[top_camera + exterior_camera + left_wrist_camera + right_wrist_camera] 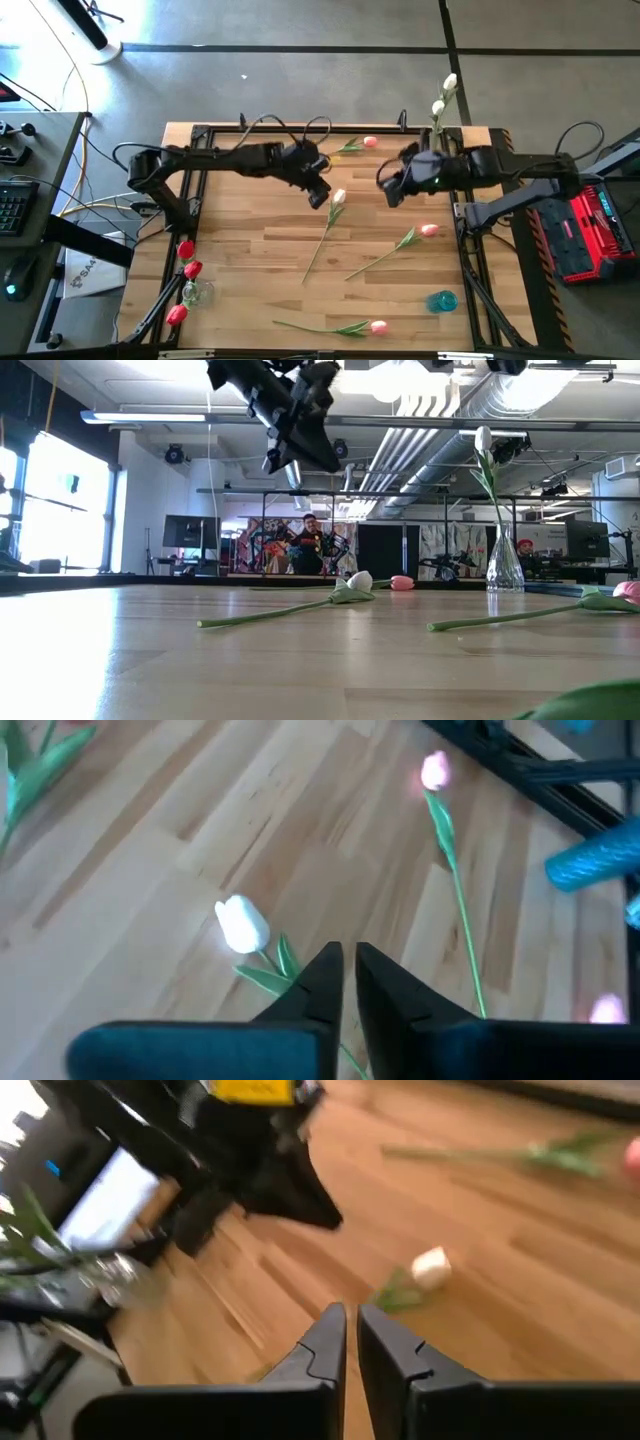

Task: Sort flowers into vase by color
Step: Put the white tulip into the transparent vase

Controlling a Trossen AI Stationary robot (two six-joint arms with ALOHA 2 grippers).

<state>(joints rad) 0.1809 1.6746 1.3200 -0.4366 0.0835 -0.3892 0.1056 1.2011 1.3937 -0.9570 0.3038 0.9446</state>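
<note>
Both tools hang above the middle of the wooden counter (250, 290) with their fingers drawn nearly together and nothing between them. Left tool (318, 192) hangs well above and beside the head of a white tulip (337, 198), whose long green stem runs away from it toward the near edge of the counter; in the left wrist view the two dark fingers (318, 982) stand a narrow slit apart over the tulip's leaves. Right tool (391, 187) hovers a little apart from that same white tulip, on its other side, also empty (its fingers show as a thin gap in the right wrist view). Taking the white tulip as landmark: one pink tulip (369, 142) lies beyond it near the far edge, another pink tulip (428, 230) lies to its right, and a third pink tulip (377, 326) lies near the front edge. A clear vase (437, 125) holding two white tulips stands at the far right corner. A second vase (196, 291) with red tulips (188, 258) stands at the left edge. A blue vase (442, 300) lies on its side toward the front right.
</note>
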